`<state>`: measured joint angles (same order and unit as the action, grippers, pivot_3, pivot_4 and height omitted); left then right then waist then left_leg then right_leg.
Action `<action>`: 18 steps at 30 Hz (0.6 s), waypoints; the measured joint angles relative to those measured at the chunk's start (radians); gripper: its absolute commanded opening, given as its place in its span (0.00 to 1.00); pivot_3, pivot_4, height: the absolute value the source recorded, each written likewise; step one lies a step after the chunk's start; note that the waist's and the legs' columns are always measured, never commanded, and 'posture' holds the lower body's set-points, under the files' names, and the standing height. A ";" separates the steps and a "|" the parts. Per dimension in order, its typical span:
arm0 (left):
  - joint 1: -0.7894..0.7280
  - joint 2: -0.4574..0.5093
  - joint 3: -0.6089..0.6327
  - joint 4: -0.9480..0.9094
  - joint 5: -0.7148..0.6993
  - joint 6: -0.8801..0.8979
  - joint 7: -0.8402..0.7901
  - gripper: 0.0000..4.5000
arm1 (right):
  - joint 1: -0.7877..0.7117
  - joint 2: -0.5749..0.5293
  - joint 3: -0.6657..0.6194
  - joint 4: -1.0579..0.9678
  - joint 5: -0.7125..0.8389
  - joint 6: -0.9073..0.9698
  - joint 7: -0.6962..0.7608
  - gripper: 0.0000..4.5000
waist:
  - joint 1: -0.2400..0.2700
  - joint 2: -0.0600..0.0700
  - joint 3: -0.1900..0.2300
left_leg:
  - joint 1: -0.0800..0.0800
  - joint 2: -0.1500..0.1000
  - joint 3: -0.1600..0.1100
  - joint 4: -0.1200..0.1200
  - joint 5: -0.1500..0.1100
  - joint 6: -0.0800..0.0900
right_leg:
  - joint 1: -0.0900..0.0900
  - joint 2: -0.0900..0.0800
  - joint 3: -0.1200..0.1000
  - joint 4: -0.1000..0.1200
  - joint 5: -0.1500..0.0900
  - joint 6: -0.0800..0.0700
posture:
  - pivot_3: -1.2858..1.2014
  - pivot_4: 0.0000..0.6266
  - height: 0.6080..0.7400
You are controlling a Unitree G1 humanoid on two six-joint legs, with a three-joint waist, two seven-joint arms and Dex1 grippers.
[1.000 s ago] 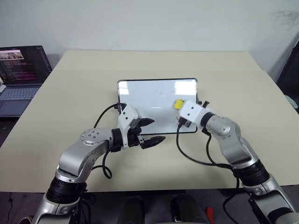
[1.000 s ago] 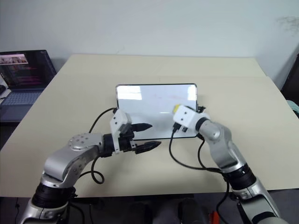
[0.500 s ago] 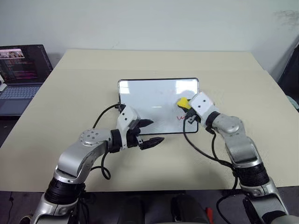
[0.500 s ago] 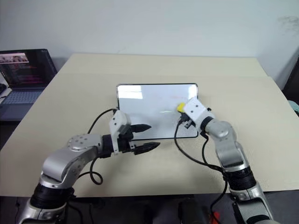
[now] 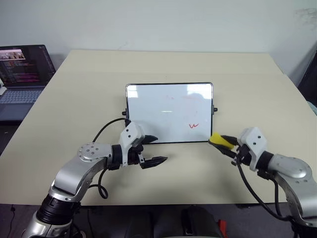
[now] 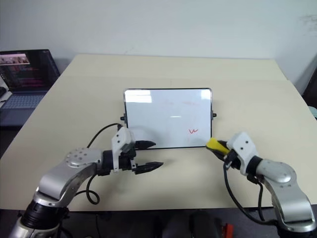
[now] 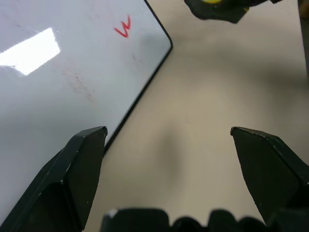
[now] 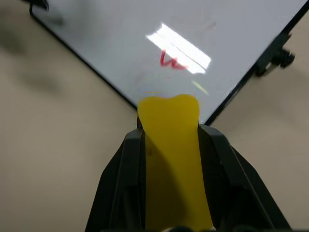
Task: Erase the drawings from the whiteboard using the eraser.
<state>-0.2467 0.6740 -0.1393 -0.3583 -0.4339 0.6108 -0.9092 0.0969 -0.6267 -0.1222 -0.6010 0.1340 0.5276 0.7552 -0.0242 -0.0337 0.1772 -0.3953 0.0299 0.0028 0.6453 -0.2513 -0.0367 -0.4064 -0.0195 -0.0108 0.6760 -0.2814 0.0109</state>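
One red "w" squiggle [image 5: 193,125] left on the whiteboard [image 5: 169,112], near its front right corner. Eraser [image 5: 221,141], yellow oblong, clamped between right gripper [image 5: 229,146] fingers, tip jutting out, just off that same corner over the table [image 5: 237,89], not touching the board. Left gripper [image 5: 151,150] fingers spread wide, nothing held, at the board's front edge near its left corner. Board glossy, faint smudges.

- one whiteboard [image 5: 168,111] propped up on one desk [image 5: 74,109]
- one red drawing [image 5: 193,126] on it, a "w"
- one yellow eraser [image 5: 221,141]
- one laptop [image 5: 22,74]
- two grippers, the left gripper [image 5: 152,150] and the right gripper [image 5: 229,147], with two black fingers each
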 measured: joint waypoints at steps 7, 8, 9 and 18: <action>-0.008 -0.001 -0.030 0.060 0.044 -0.049 -0.036 1.00 | 0.049 -0.046 0.079 0.026 -0.133 -0.143 -0.059 0.26 | -0.002 0.000 0.000 | 0.001 0.000 0.000 0.000 0.000 0.000 | 0.000 0.001 0.000 0.001 0.000 0.000 | 0.52 0.24 1.00; -0.015 -0.004 -0.034 0.062 0.047 -0.052 -0.041 1.00 | 0.049 -0.042 0.098 0.029 -0.147 -0.153 -0.067 0.26 | -0.001 0.000 0.000 | 0.001 0.000 0.000 0.000 0.000 0.000 | 0.000 0.001 0.000 0.001 0.000 0.000 | 0.52 0.24 1.00; -0.024 -0.006 -0.039 0.063 0.052 -0.054 -0.042 1.00 | 0.045 -0.030 0.113 0.033 -0.154 -0.163 -0.080 0.26 | -0.001 0.000 0.000 | 0.001 0.000 0.000 0.001 0.000 0.000 | 0.000 0.001 0.000 0.001 0.000 0.000 | 0.52 0.24 1.00; -0.072 -0.024 -0.053 0.088 0.062 -0.066 -0.062 1.00 | -0.141 0.120 0.211 0.138 -0.275 -0.170 -0.267 0.26 | -0.001 0.000 0.000 | 0.001 0.000 0.000 0.001 0.000 0.000 | 0.000 0.001 0.000 0.003 0.000 0.000 | 0.52 0.24 1.00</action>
<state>-0.3186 0.6499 -0.1919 -0.2705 -0.3719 0.5451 -0.9712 -0.0442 -0.5066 0.0890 -0.4633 -0.1412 0.3573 0.4878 -0.0249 -0.0342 0.1773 -0.3943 0.0299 0.0029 0.6462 -0.2510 -0.0370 -0.4062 -0.0183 -0.0106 0.6786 -0.2815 0.0109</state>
